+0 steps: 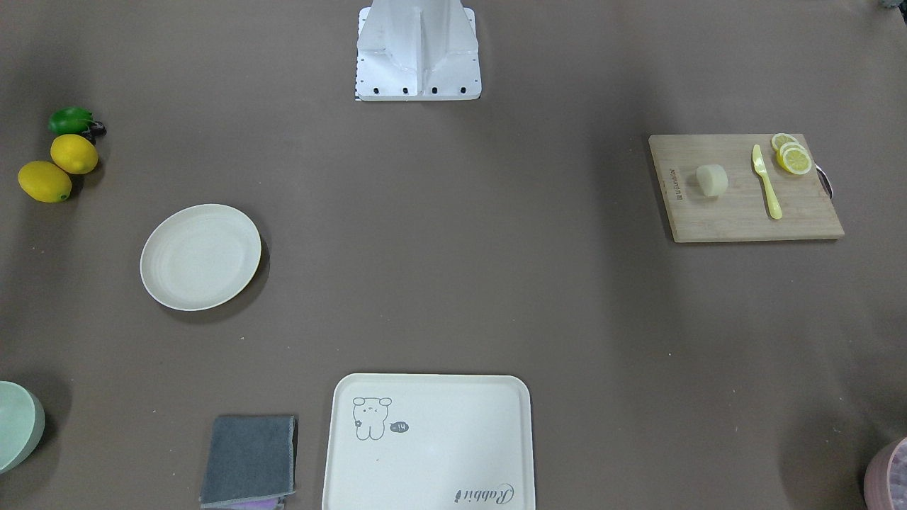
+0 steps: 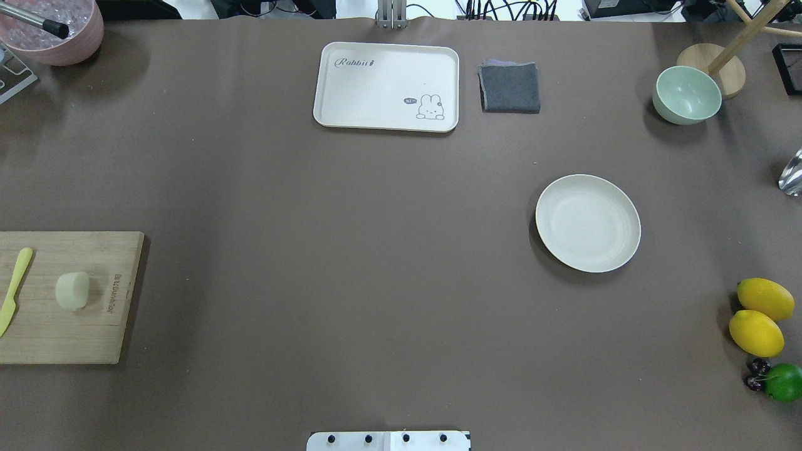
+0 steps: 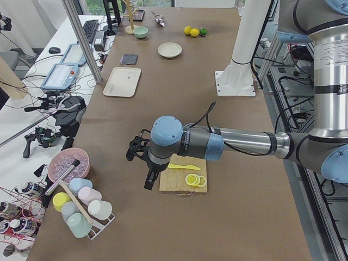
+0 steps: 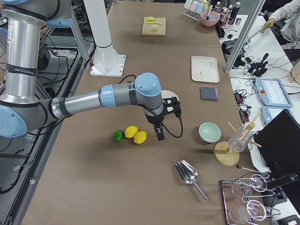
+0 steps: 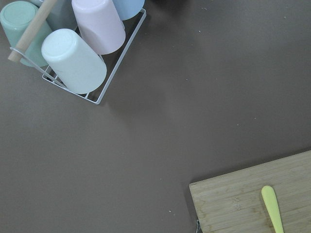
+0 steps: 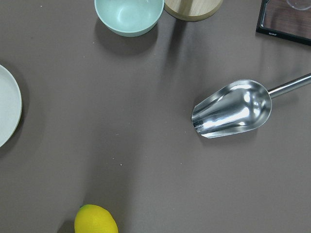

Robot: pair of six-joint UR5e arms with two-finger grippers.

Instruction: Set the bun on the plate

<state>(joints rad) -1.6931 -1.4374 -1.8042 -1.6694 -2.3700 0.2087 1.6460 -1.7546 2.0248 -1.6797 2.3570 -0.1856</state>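
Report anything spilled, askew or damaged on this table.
Nothing stands out. The bun sits on the board with the knife and lemon slices; the plate lies flat and bare. No spills or damage show.

The bun (image 2: 72,290) is a small, pale cream lump, smooth, rounded and stubby. It rests on a wooden cutting board (image 2: 62,338) at about 9 o'clock from the middle of the table (image 2: 376,282) in the overhead view. The plate (image 2: 588,223) is round, shallow and cream-white, plain, with a raised rim. It sits flat on the brown table at about 3 o'clock, well apart from the bun.
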